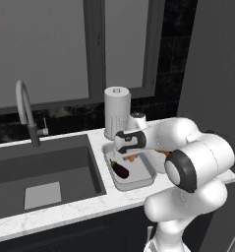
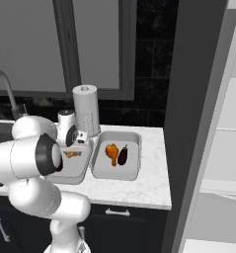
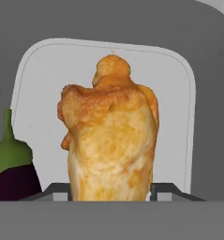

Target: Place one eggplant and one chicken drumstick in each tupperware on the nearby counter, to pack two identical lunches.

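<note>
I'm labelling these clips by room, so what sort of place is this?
A kitchen, rendered in simulation: a dark sink with a curved faucet set in a white marble counter, and a paper towel roll under a window.

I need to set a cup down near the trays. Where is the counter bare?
Bare counter runs along the front edge and right of the right tray. Crowded: behind the left tray, by the paper towel roll.
</note>
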Controlling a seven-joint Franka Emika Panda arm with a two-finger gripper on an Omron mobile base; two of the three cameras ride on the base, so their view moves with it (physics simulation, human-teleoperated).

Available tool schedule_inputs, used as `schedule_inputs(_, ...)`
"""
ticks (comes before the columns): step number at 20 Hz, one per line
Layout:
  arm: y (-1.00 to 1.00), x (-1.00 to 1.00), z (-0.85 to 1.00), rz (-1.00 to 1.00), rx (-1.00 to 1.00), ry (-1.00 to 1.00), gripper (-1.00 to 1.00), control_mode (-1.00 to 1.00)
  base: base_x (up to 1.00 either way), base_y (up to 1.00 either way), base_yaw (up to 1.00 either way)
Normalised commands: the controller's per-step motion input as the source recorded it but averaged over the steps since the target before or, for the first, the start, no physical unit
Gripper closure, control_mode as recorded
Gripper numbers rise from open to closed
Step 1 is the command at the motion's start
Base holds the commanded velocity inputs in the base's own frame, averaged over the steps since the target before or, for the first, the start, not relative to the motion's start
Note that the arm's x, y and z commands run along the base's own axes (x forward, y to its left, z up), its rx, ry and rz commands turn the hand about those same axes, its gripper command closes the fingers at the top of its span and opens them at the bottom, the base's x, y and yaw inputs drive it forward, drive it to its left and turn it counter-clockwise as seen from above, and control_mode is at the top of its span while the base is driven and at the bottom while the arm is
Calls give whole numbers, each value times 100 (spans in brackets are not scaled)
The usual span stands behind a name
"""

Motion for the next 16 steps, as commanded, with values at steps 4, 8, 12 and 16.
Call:
schedule_inputs(4, 0, 6, 7, 7, 0, -1, -100, -100, 0, 0, 0)
schedule_inputs(8, 0, -1, 36, 0, -5, 0, -100, -100, 0, 0, 0)
schedule_inputs(12, 0, -21, 56, 0, -6, 0, -100, -100, 0, 0, 0)
schedule_inputs(16, 0, -35, 73, 0, -5, 0, -100, -100, 0, 0, 0)
